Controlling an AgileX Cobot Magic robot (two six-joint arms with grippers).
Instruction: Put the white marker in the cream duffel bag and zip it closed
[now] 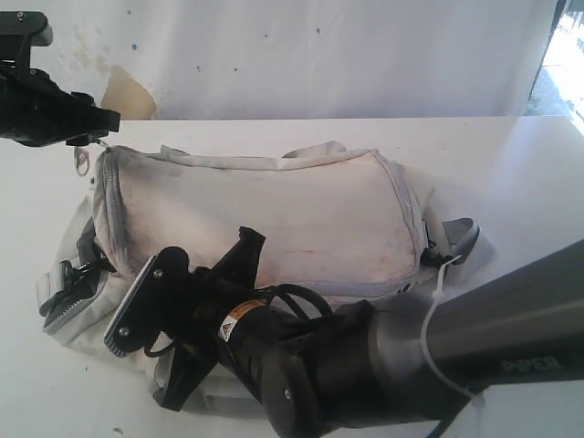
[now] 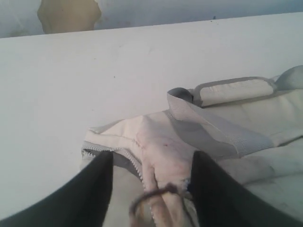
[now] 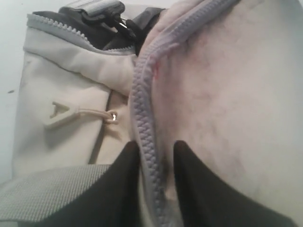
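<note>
The cream duffel bag (image 1: 274,219) lies on its side across the white table, with reddish stains on its fabric. Its grey zipper (image 3: 144,118) runs along the edge with the teeth meshed where I can see them. My right gripper (image 1: 196,274) is at the bag's near left edge. In the right wrist view its fingers (image 3: 156,149) stand a little apart with the zipper seam between them. My left gripper (image 1: 99,128) hovers at the bag's far left corner. Its fingers (image 2: 151,161) stand wide apart over a blurred dark pull ring (image 2: 147,198). The white marker is hidden.
Black clips (image 1: 68,283) and grey webbing (image 2: 222,132) hang at the bag's left end. A cream pull tab on a cord (image 3: 59,113) lies on a side pocket. The white table (image 1: 511,173) runs back to a white wall with a tan patch (image 1: 128,91).
</note>
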